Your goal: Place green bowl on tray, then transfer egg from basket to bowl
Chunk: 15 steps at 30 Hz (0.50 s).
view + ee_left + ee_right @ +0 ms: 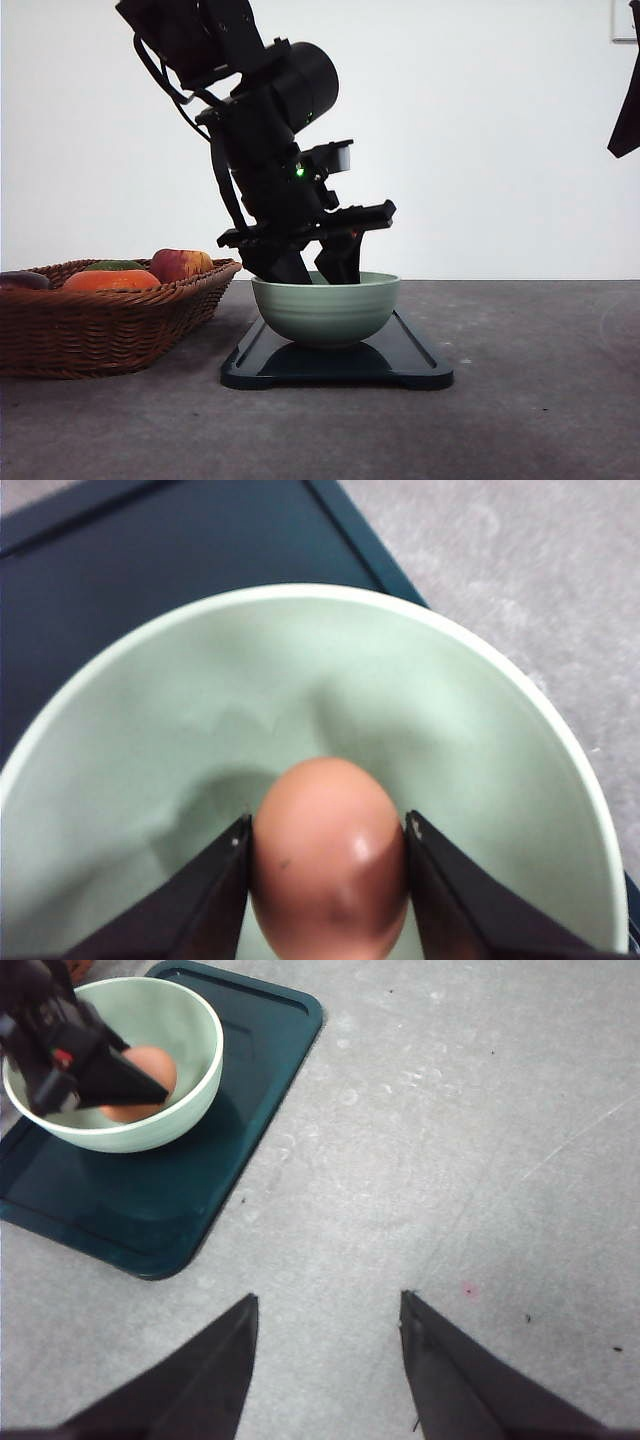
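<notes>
- Left wrist view: left claw (pixel 328 880) is clamped on the brown egg (pixel 328 865), one finger on each flank, egg hanging inside the green bowl (pixel 420 710). Can't tell if it touches the bowl floor.
- Front view: green bowl sits on the tray (pixel 410 365), roughly centred, so step one looks done. Left claw (pixel 318 268) dips below the rim, tilted in from the basket side, probably to keep the drop short.
- Wicker basket (pixel 150 310) stands just beside the tray on the robot's left, with produce in it: something orange (pixel 110 281), something reddish (pixel 180 264).
- Right wrist view: right claw (pixel 325 1360) is partly open, empty, parked over bare counter (pixel 480 1140) well apart from the tray, so it's out of the left arm's way.
- Next call: release gently; egg will roll to the bowl's low point.
- Risk: cracking if let go too high.
</notes>
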Available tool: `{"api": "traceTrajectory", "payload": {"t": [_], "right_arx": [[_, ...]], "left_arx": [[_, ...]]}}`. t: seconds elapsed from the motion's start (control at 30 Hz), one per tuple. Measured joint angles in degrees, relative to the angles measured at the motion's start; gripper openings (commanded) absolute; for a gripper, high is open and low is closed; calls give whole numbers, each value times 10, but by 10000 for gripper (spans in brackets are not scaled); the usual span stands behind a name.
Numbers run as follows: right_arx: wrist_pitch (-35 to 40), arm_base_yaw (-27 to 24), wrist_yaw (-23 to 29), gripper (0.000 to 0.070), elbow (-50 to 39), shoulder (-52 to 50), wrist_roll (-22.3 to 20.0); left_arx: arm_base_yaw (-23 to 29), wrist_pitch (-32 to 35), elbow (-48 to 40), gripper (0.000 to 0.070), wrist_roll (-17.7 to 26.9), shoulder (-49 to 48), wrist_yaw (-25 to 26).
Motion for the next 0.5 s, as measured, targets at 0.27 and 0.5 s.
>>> {"api": "traceTrajectory", "payload": {"t": [0.27, 0.5], "right_arx": [[0, 0, 0, 272, 0, 0, 3], [0, 0, 0, 272, 0, 0, 3]], "left_arx": [[0, 0, 0, 347, 0, 0, 0], [0, -28, 13, 400, 0, 0, 0]]}}
